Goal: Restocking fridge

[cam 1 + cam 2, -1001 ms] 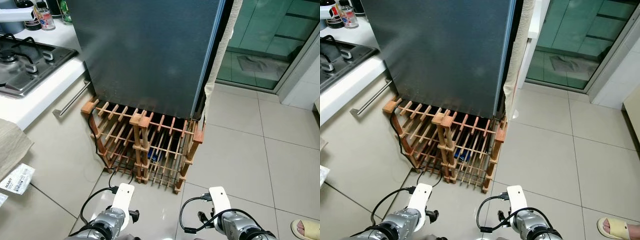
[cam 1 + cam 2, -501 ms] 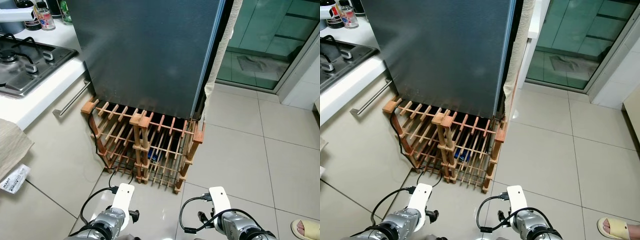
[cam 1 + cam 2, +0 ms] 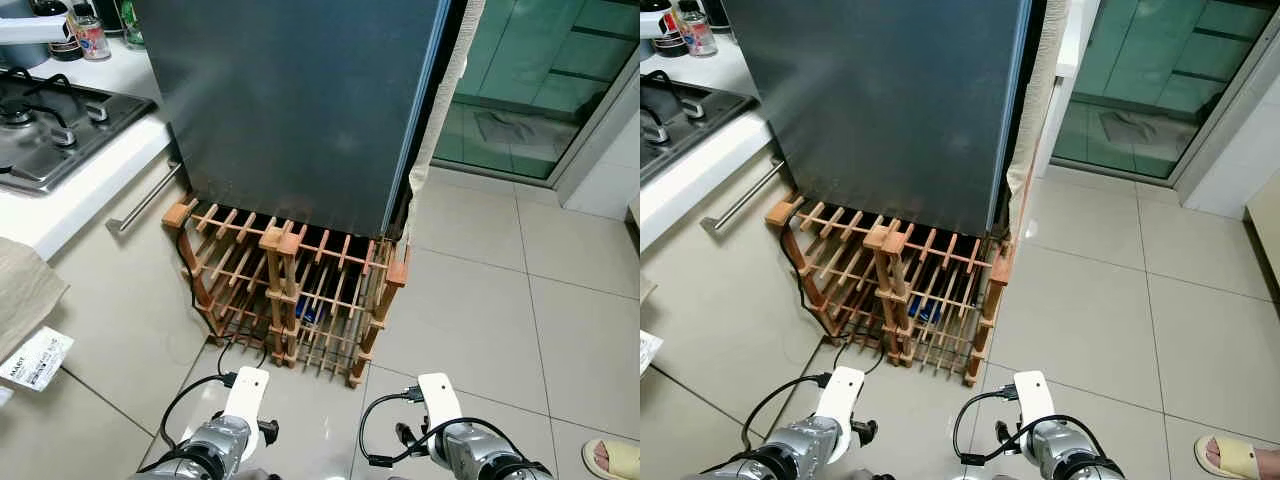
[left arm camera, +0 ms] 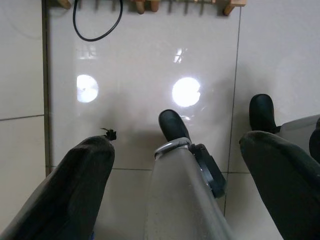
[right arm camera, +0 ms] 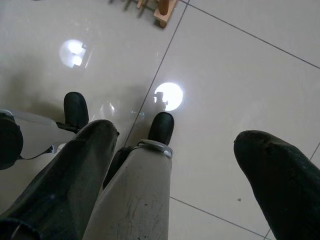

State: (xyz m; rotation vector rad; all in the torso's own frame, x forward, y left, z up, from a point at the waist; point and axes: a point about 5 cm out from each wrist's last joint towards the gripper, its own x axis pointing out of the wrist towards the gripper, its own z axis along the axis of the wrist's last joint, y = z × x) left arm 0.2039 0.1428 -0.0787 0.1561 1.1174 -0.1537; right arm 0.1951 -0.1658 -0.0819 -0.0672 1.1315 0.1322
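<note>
The fridge (image 3: 300,110) stands straight ahead with its dark grey door closed. A wooden bottle rack (image 3: 290,290) sits on the floor against its base, with something blue deep inside it. Both my arms hang low at the bottom edge, left wrist (image 3: 225,440) and right wrist (image 3: 460,450). In the left wrist view the left gripper (image 4: 177,147) is open over the tiled floor, holding nothing. The right gripper (image 5: 180,139) is likewise open and holds nothing. My own legs and black feet show beneath both.
A white counter with a gas hob (image 3: 40,130) and bottles (image 3: 90,35) runs along the left, with a drawer handle (image 3: 145,200) below. A cloth (image 3: 20,290) and a white label (image 3: 35,357) hang at the left edge. A black cable (image 3: 190,270) trails by the rack. A glass door (image 3: 530,90) is at right, and a person's slippered foot (image 3: 612,458).
The white label at the left edge has swayed slightly. Arms, fridge and rack have not moved.
</note>
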